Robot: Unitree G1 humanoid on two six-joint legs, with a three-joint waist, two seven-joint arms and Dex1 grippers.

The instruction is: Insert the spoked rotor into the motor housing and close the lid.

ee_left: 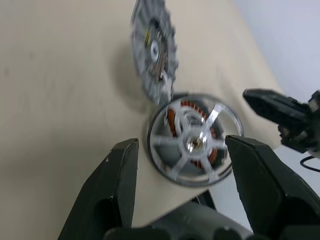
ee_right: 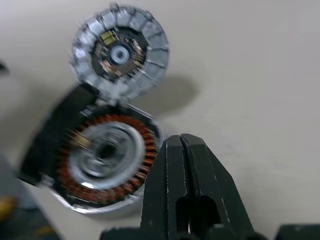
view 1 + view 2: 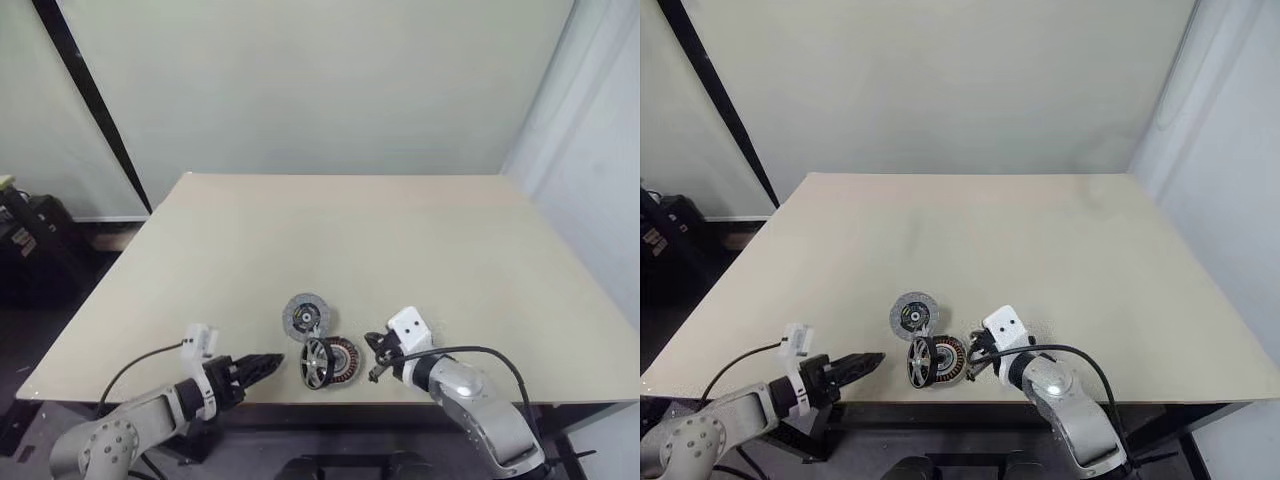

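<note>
Two grippers sit low at the near edge of the table [image 3: 420,230], one on each side of the motor parts. The left gripper [image 3: 268,364] has its two black fingers apart with nothing between them, and its tips point toward the housing from the left, just short of it. The right gripper [image 3: 377,357] has its fingers pressed together on nothing; in the right wrist view they lie just beside the housing's rim.

The motor housing [image 2: 102,160] rests near the table's front edge, lying flat, open side up, its ring of copper windings showing. The spoked rotor [image 1: 195,145] sits against the housing's left side, its silver rim and spokes turned toward the left gripper. The lid [image 3: 306,315] stands up on its edge just behind the housing, touching its rim.
</note>
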